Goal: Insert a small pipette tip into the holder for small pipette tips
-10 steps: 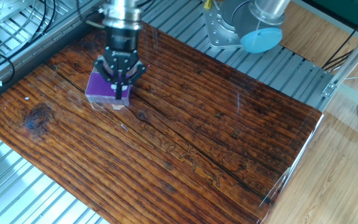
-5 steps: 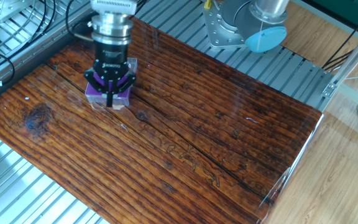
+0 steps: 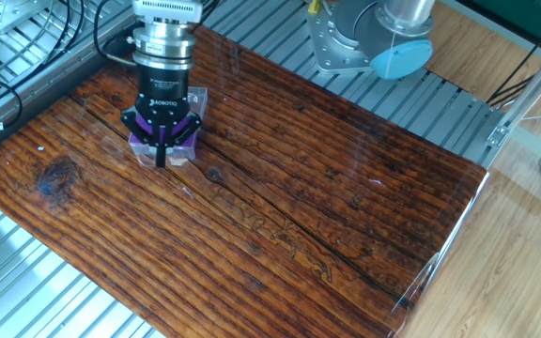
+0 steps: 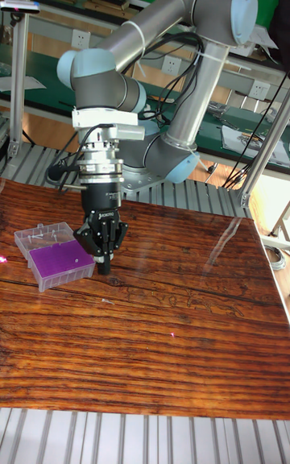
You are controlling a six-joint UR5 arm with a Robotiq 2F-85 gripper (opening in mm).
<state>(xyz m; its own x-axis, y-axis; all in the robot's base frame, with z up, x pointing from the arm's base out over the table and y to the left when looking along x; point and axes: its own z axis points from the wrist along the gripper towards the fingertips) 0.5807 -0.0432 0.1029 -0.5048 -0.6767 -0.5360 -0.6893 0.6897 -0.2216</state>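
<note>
Since the earlier frames, the arm (image 4: 173, 45) has been swinging toward the lower left of the fixed view, carrying the gripper (image 3: 162, 155) from over the near right corner of the holder for small pipette tips (image 4: 61, 263) to its near edge, and lower. Judging by that, the approach is ending and the insertion step is beginning.

On the wooden table (image 3: 289, 197), the holder is sitting in the upper left of the fixed view, mostly hidden behind the gripper there; in the tall fixed view it is lying at the left edge, just left of the fingers (image 4: 103, 261).

Those fingers are pressing nearly together, pointing down at a slant. Whether a tip is pinched between them is too small to tell.
</note>
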